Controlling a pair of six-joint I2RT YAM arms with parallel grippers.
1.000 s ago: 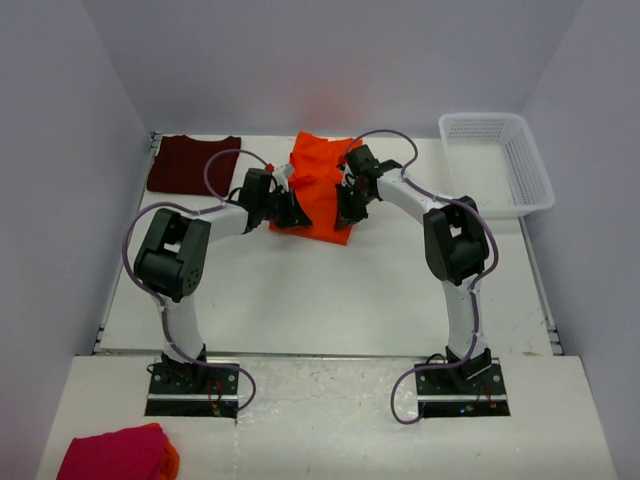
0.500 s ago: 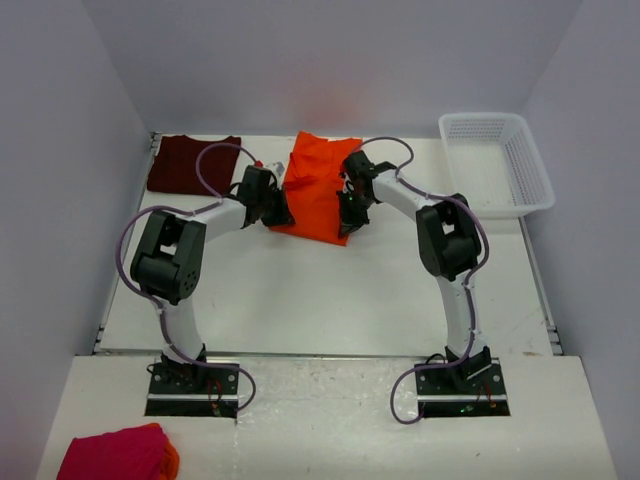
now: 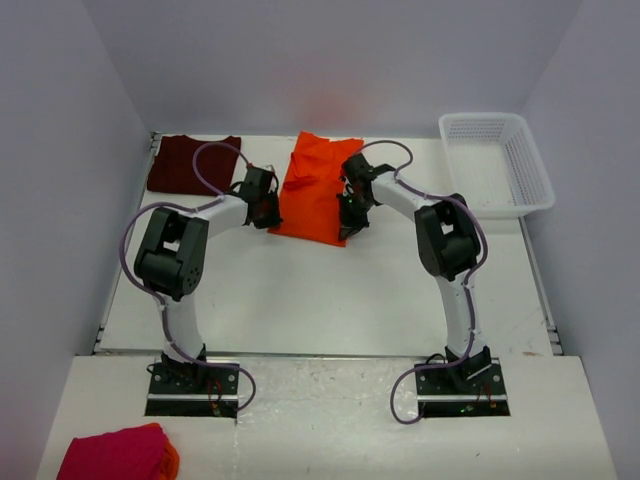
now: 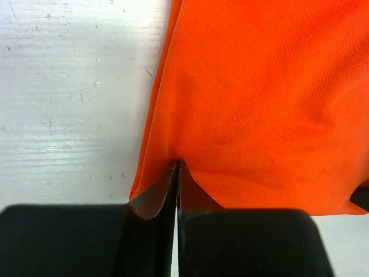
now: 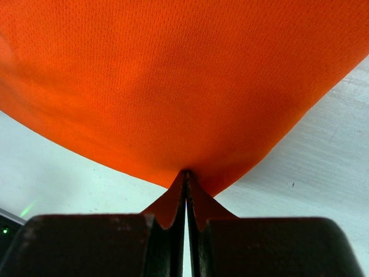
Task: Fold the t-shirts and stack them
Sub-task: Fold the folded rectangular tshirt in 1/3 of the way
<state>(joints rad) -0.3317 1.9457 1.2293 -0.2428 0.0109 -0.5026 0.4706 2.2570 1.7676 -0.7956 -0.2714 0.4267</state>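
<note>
We see the bright orange short-sleeved cloth t-shirt (image 3: pixel 315 190) lying at the far middle of the white table (image 3: pixel 320 290). It is folded into a rough rectangle whose near edge runs slightly aslant. The 2 arms reach in toward it from either side. The left gripper (image 3: pixel 272 210) is at the shirt's near left corner and the right gripper (image 3: pixel 347 215) is at its near right edge.

In the left wrist view the 2 black fingers are pressed together, and the orange cloth is pressed down under their tips near the hem. Bare scratched table shows to the left of the cloth. In the right wrist view we find the same. The jaws are closed tight and press on top of the orange fabric near its edge, and the rest of the shirt spreads away from the tips over the table.

The dark maroon cloth t-shirt (image 3: pixel 192 163) lies flat in the far left corner. It is apart from the orange one, with the left arm's cable arching over the gap between them. A white plastic lattice basket (image 3: pixel 497 165) sits at the far right. A pink-red cloth bundle (image 3: pixel 115 452) with an orange edge rests on the near ledge, left of the left arm's base.
</note>
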